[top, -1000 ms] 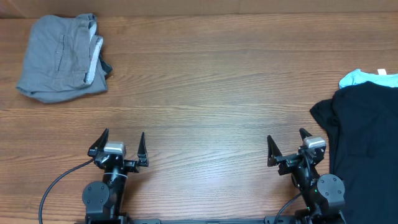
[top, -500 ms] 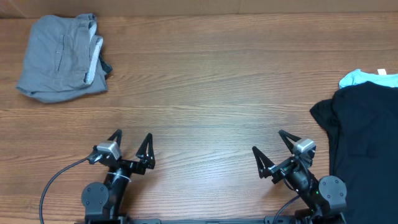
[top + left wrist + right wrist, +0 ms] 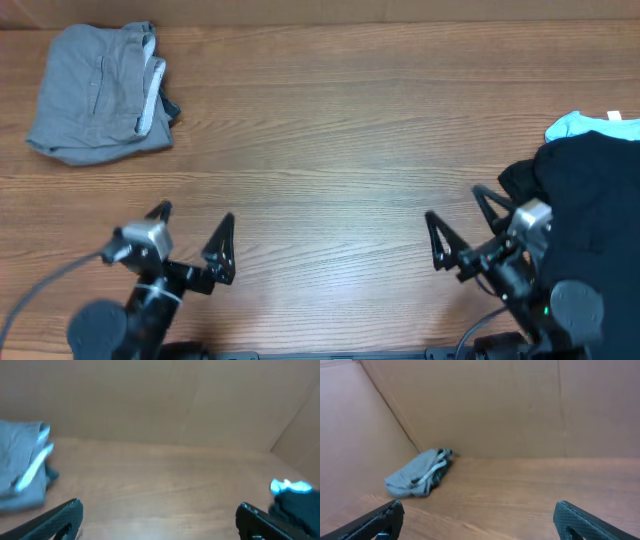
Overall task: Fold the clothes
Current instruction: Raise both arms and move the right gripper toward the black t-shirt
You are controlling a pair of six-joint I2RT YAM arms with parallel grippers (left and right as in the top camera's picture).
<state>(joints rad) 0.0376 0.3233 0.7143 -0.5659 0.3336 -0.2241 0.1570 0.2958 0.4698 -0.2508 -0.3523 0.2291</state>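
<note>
While no piece lies spread out for folding, we enter the task as barely begun.

Overhead view. Item one: grey garment (image 3: 100,92), far left corner of the worktop (image 3: 330,140), in a compact, roughly folded bundle; we judge it possibly done, though loosely. Item two: black shirt (image 3: 590,220), right edge, a rumpled heap, unfolded. Item three: light blue garment (image 3: 578,126), showing only as a corner at the far side of the black shirt, touching it and seemingly partly beneath it. We count items two and three as work left. Left pincer (image 3: 195,212): near edge, left side, fingers spread wide, holding nothing, well apart from every garment. Right pincer (image 3: 455,203): near edge, right side, equally wide and empty, its arm just beside the black shirt and angled toward the middle of the worktop.

Left wrist view. Both fingertips sit at the lower corners with bare wood between them. The grey garment (image 3: 22,467) lies at the left, the black shirt (image 3: 300,505) and light blue garment (image 3: 290,486) at the right. The camera looks level across the surface.

Right wrist view. Fingers are wide with nothing between them. Only the grey garment (image 3: 417,480) shows, far off by the back wall; the arm faces away from its nearest heap.
</note>
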